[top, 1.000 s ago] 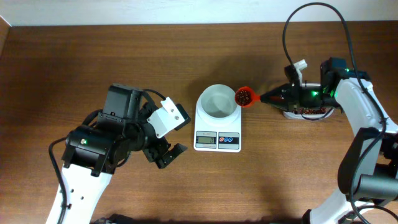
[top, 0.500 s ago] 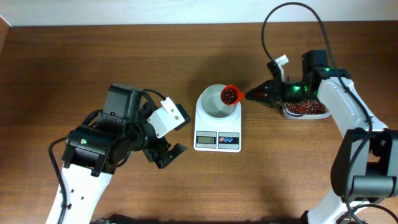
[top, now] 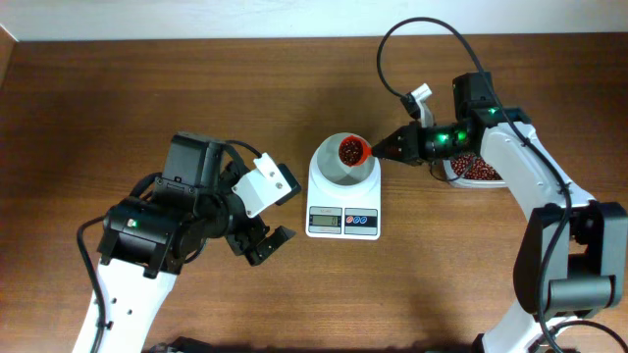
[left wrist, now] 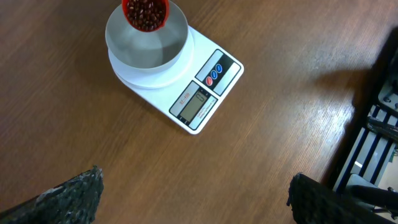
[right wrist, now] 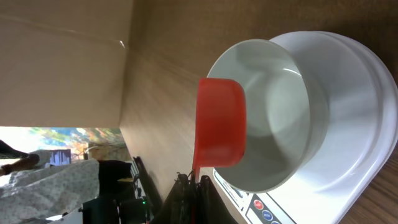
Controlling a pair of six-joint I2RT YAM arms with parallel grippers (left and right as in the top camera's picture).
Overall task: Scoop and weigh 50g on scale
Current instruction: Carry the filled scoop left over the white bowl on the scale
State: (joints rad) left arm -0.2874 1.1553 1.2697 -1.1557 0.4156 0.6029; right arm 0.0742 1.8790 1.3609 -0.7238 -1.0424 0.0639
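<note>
- Overhead, the scale (top: pixel 343 208) sits mid-table with its round white bowl (top: pixel 337 167) on top. The display and buttons face the near edge.
- The right gripper (top: pixel 381 151) is clenched on the handle of a red scoop (top: pixel 352 150), which hangs over the bowl's right rim.
- Only the overhead view shows the tub of red beans (top: pixel 478 173), half hidden behind the right arm.
- The left gripper (top: pixel 266 246) hovers left of the scale with its jaws spread wide, holding nothing.
- The left wrist view shows the beans heaped in the scoop (left wrist: pixel 145 12) and the scale's grey display (left wrist: pixel 196 101). Its digits are too small to read.
- The right wrist view shows only the scoop's outer wall (right wrist: pixel 221 121), so its load is hidden there.
</note>
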